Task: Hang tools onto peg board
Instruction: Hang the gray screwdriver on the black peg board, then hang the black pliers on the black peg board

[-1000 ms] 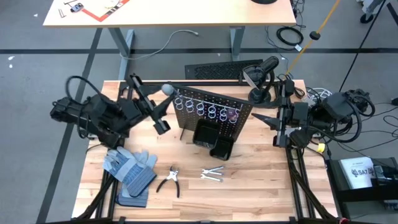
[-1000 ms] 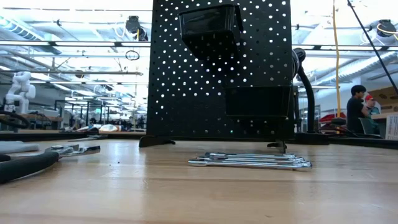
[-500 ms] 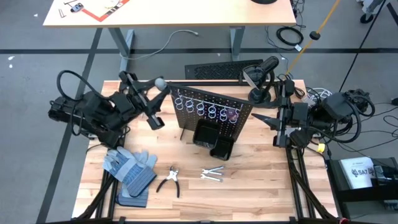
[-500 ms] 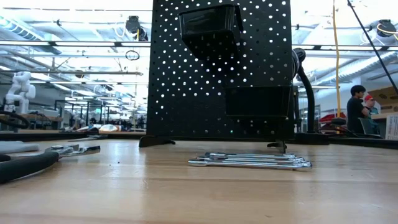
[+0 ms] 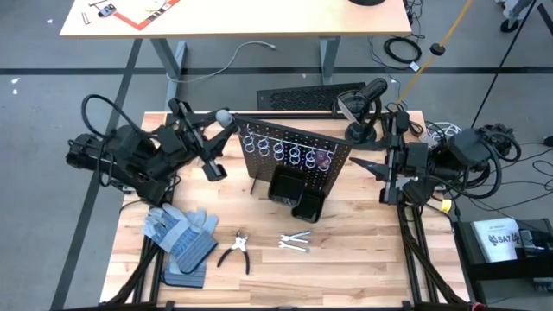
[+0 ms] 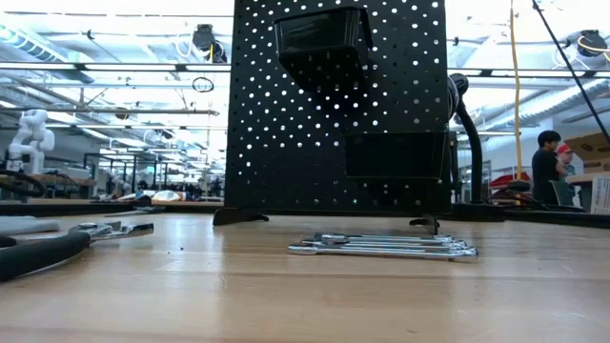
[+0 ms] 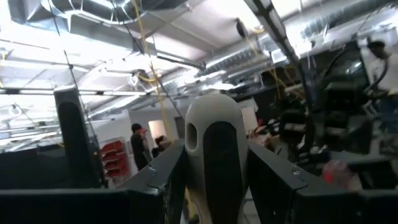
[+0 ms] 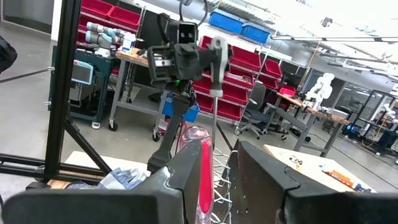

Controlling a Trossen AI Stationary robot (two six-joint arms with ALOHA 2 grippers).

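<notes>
Upper left of the high view, the left gripper (image 5: 218, 130) pinches the grey-handled screwdriver (image 5: 224, 116), just left of the peg board (image 5: 294, 155); its shaft points down, so the left arm does the hanging. The right gripper (image 8: 214, 177), right of the board, holds nothing; the red-handled screwdriver (image 8: 204, 167) hangs in the board's rightmost ring.

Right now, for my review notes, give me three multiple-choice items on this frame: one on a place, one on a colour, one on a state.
1. Where do the wrenches lie?
A. on the table in front of the peg board
B. in the bin
C. on the gloves

2. What colour is the handle in the left gripper?
A. red
B. grey
C. blue

3. How is the pliers now?
A. hung on a ring
B. held by the right gripper
C. lying on the table

Key: 1 A, bare wood around them; 2 B, the left wrist view shows it; 3 C, beside the gloves.
</notes>
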